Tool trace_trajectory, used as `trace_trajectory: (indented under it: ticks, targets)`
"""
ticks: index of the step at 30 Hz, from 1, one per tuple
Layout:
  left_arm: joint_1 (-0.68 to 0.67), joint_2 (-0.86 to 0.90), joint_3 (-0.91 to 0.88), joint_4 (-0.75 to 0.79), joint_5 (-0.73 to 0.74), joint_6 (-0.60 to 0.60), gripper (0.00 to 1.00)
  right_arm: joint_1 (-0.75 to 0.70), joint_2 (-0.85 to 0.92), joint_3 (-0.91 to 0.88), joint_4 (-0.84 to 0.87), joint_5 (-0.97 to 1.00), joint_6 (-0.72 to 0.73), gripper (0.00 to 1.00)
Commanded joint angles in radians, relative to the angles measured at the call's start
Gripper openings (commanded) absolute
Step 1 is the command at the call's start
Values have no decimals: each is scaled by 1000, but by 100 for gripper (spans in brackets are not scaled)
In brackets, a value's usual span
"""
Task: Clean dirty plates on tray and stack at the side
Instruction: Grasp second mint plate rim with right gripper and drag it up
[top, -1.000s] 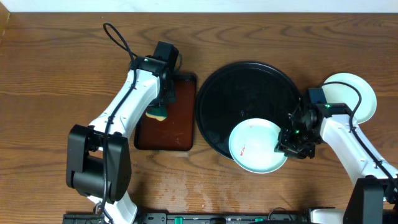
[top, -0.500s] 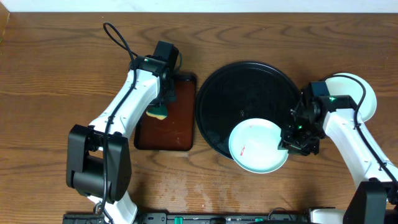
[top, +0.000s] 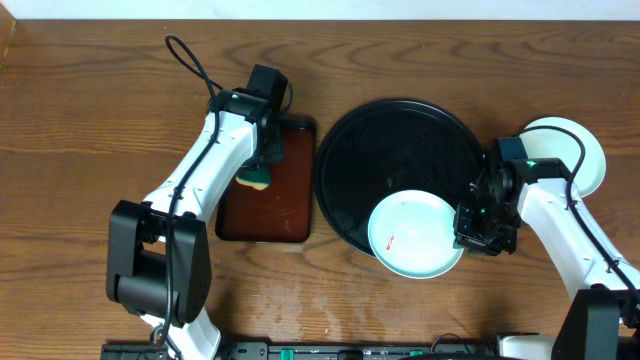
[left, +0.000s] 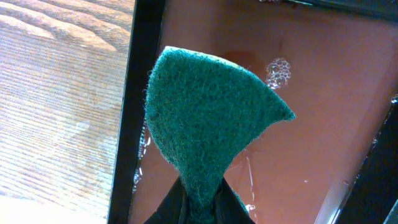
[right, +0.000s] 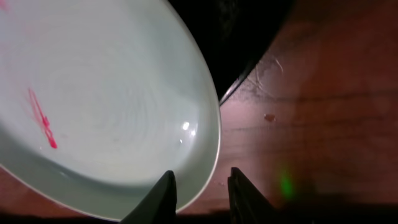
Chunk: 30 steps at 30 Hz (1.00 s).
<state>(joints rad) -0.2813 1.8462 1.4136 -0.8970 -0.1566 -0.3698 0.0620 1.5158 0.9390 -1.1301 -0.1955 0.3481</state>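
At black tray (top: 400, 130) front edge: mint plate (top: 415, 235) overhangs rim, red smear up. My right hand (right: 202, 198) apart, straddling plate lip, likely to steady it. My left hand (left: 200, 208) clamped on green sponge (left: 211, 118) above soapy brown tray (left: 311, 93), ready for scrubbing.

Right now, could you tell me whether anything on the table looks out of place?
The mint-white plate hangs over the robot-side rim of the black tray, partly above the tabletop, at the right end effector; a red smear marks it.
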Motion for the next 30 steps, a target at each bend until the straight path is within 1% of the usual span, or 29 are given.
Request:
trace_trajectory:
  ticks: [1, 9, 15, 17, 20, 22, 25, 30]
  targets:
    - [7, 11, -4, -2, -9, -2, 8, -1, -4, -27, 20, 11, 0, 24]
    - [7, 11, -4, -2, -9, -2, 8, -2, -4, -93, 117, 11, 22, 22]
    - [7, 11, -4, -2, -9, -2, 8, -2, -4, -93, 140, 11, 22, 9]
    - [7, 11, -4, -2, -9, -2, 8, -2, -4, -93, 135, 11, 22, 1]
    - [7, 11, -4, -2, -9, -2, 8, -2, -4, -92, 140, 11, 22, 1]
    - [7, 11, -4, -2, -9, -2, 8, -3, -4, -85, 173, 2, 22, 1]
    - [7, 11, -4, -2, -9, -2, 8, -10, -4, -45, 239, -68, 25, 1]
    - [7, 11, -5, -2, -9, -2, 8, -31, -4, -4, 386, -70, 119, 1]
